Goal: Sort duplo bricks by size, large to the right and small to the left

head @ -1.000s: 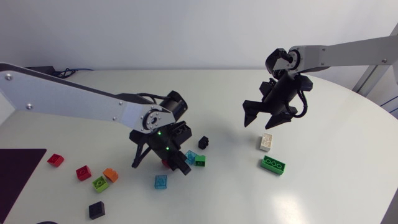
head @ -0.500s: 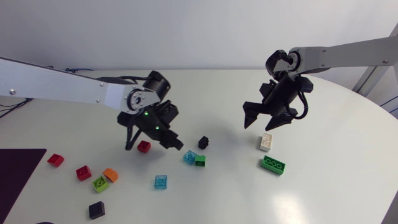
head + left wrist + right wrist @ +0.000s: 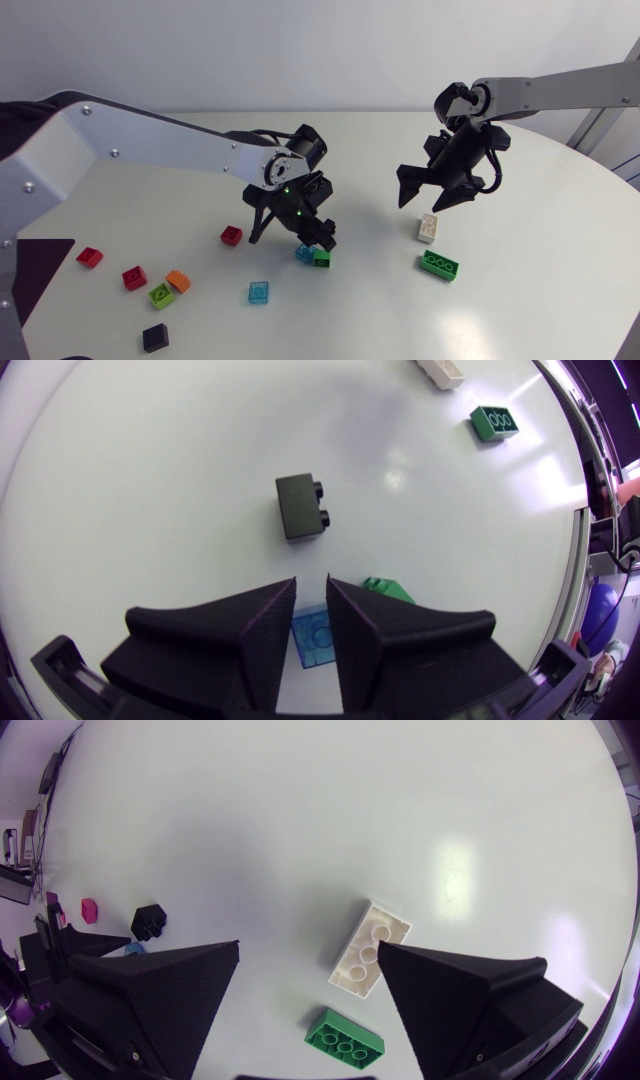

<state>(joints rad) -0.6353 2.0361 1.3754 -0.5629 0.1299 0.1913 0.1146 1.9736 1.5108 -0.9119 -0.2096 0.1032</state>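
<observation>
- Toward the table's near-left corner, several small bricks are spread out, among them a lime brick. This side is judged to be the one where small pieces are gathered.
- Near the middle of the table, a light blue brick is seen on the surface under the left gripper, with a small green brick just beside it.
- The left gripper's fingers are parted by only a narrow gap, and nothing is grasped between them.
- A black brick is found just ahead of those fingertips, lying on its side with its studs turned sideways.
  - Its long axis runs roughly along the line in which the fingers point, slightly skewed.
  - The coming move is judged not to turn on this, but to be a push of the light blue brick to the left.
- Toward the right edge, a large green brick is placed, with a white brick just beyond it.
- The right gripper is held above the white brick, spread wide and empty. It is well apart from the black brick, so the left arm is the nearer one.
- No writing or label can be read on any brick.
</observation>
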